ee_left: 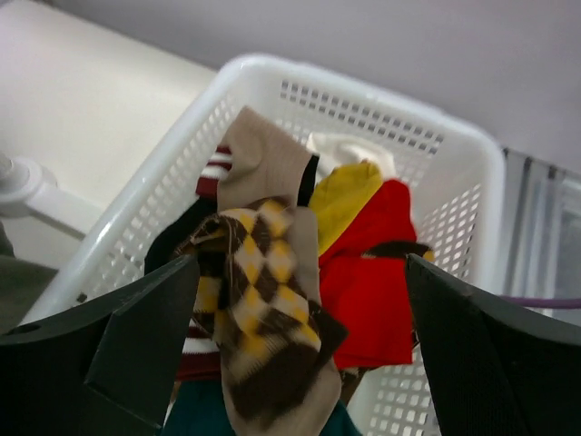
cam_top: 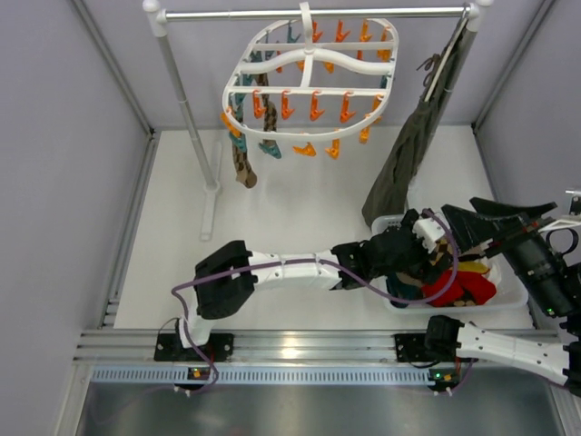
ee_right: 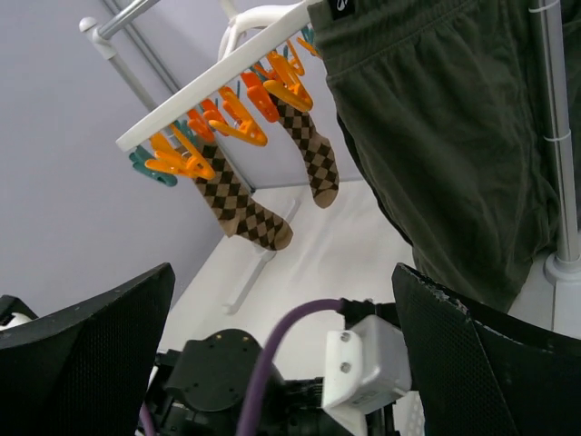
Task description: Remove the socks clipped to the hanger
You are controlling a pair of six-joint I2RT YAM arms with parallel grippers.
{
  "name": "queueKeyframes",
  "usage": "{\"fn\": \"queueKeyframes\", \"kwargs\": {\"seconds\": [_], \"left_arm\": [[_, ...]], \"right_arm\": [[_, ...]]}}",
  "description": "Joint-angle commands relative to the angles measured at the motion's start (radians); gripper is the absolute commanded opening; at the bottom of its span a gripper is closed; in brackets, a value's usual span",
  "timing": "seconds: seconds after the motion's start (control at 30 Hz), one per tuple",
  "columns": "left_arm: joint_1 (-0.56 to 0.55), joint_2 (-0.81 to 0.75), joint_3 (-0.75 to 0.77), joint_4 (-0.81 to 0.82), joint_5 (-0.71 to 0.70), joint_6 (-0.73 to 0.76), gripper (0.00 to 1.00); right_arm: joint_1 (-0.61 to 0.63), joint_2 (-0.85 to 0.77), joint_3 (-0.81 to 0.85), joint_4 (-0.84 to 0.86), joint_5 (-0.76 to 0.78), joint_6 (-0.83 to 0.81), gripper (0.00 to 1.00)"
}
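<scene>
Two socks (ee_right: pixel 238 204) clipped to hanger (cam_top: pixel 309 64); left tool (ee_left: pixel 304 304) released over basket (ee_left: pixel 363 100), right tool (ee_right: pixel 281 354) released

Bright, even, diffuse light from overhead. White table (cam_top: pixel 300 218) nearly washed out; shadows faint, soft-edged, toward its far edge. Glare patch on the aluminium track (cam_top: pixel 290 348) along the near edge. Left wrist view: basket (ee_left: pixel 272 77) rim close to overexposed, colours inside it saturated, in focus; left fingers (ee_left: pixel 136 354) dark and soft. Right wrist view: right fingers (ee_right: pixel 82 363) blurred, underlit; hanging socks (ee_right: pixel 238 207) sharp against flat grey wall (ee_right: pixel 64 182).
</scene>
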Motion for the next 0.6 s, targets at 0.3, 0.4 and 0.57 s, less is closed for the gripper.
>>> {"fn": "queueKeyframes", "kwargs": {"seconds": [0.3,0.4,0.57], "left_arm": [[-0.029,-0.379,-0.362,-0.001,-0.398,0.005,0.98],[-0.026,-0.514,-0.553,-0.018,-0.660,-0.046,0.98],[0.147,-0.760,-0.813,-0.023,-0.590,-0.141,0.98]], "right_arm": [[0.010,0.111,-0.018,-0.011,-0.021,-0.003,0.99],[0.010,0.139,-0.047,0.036,-0.038,-0.015,1.00],[0.010,0.133,-0.119,0.161,-0.089,-0.032,0.99]]}}
